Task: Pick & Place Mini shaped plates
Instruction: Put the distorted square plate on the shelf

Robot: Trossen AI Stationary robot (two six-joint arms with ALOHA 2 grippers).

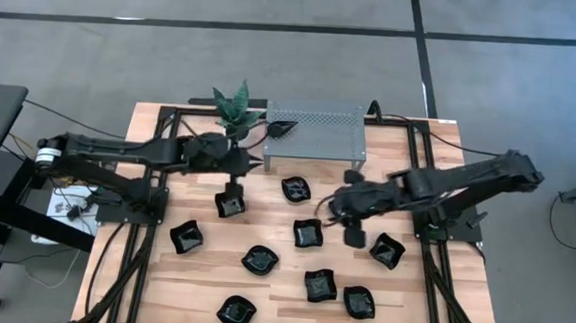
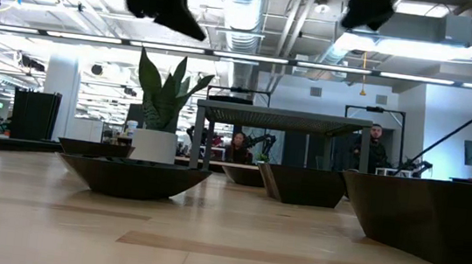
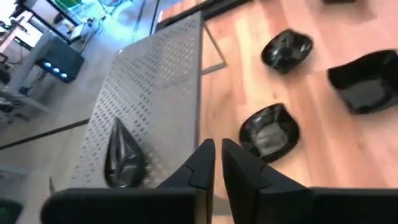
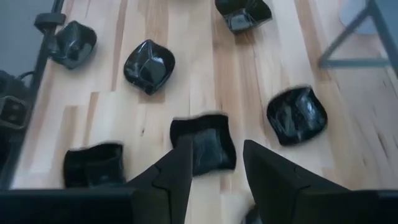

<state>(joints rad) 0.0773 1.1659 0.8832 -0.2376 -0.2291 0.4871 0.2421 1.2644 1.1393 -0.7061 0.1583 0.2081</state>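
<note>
Nearest the front table edge and spreading back over the wooden table (image 1: pixel 141 273), about ten mini shaped plates (image 1: pixel 260 259) lie scattered; they look glossy, stiff, light and probably slippery and breakable, so a raised rim seems the best place to pinch. The right gripper (image 4: pixel 214 165) hovers over a square plate (image 4: pixel 204 144), fingers spread and empty. Farther back, the left gripper (image 3: pixel 213 163), parted narrowly, holds nothing beside the grey rack (image 1: pixel 315 131) bearing a leaf-shaped plate (image 3: pixel 122 155); no writing is readable.
</note>
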